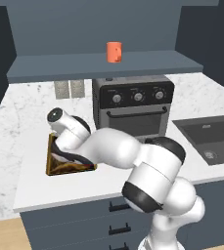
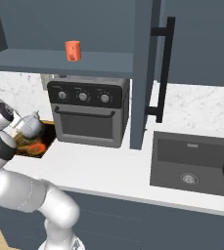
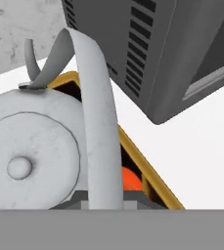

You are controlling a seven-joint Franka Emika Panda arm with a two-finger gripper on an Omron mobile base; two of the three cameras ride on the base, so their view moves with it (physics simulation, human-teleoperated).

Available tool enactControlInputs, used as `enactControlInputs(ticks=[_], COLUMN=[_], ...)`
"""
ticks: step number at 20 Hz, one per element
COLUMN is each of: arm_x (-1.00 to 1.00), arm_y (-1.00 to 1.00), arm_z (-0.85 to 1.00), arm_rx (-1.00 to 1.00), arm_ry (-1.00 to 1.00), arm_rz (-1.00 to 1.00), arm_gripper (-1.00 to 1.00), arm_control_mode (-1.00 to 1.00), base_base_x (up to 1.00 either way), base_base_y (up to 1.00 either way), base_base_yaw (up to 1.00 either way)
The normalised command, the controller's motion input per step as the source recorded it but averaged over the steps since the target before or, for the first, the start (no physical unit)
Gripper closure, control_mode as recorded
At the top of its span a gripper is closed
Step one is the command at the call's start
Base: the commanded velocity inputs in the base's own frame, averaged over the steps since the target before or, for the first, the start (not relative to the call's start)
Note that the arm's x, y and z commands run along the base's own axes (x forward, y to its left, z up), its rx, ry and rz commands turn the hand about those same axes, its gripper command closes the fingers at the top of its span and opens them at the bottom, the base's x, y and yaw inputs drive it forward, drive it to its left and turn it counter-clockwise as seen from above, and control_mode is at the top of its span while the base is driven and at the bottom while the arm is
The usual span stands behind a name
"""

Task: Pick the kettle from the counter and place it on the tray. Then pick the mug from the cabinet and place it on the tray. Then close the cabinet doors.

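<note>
Gripper's grip state: cannot tell (fingertips hidden). Close below the hand camera, kettle (image 3: 33, 161) at lower left, over the tray (image 3: 152, 180); in the right base view, at left edge. Mug (image 1: 114, 52) top centre, on the cabinet (image 1: 59, 66) shelf.

No readable text or labels anywhere.

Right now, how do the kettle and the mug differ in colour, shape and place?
The kettle is silver-grey, while the mug is orange-red. The kettle is squat and rounded with an arched handle over its lid; the mug is a plain upright cylinder. The kettle sits low at the tray beside the oven; the mug stands high on the cabinet shelf. Both are small vessels.
</note>
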Motion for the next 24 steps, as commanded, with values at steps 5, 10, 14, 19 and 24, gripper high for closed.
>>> enactControlInputs(ticks=[5,10,14,19,24], arm_x=[0.42,0.33,0.28,0.29,0.28], arm_y=[0.06,0.04,0.09,0.10,0.02], arm_z=[-0.01,-0.09,-0.11,-0.08,-0.04], arm_rx=[0.00,0.00,0.00,0.00,0.00], arm_ry=[0.10,0.03,0.01,0.00,0.00], arm_rz=[0.00,0.00,0.00,-0.01,-0.02], arm_gripper=[1.00,1.00,1.00,1.00,1.00], arm_control_mode=[-1.00,-1.00,-1.00,-1.00,-1.00], base_base_x=[0.00,0.00,0.00,0.00,0.00], base_base_y=[0.00,0.00,0.00,0.00,0.00], base_base_yaw=[0.00,0.00,0.00,0.00,0.00])
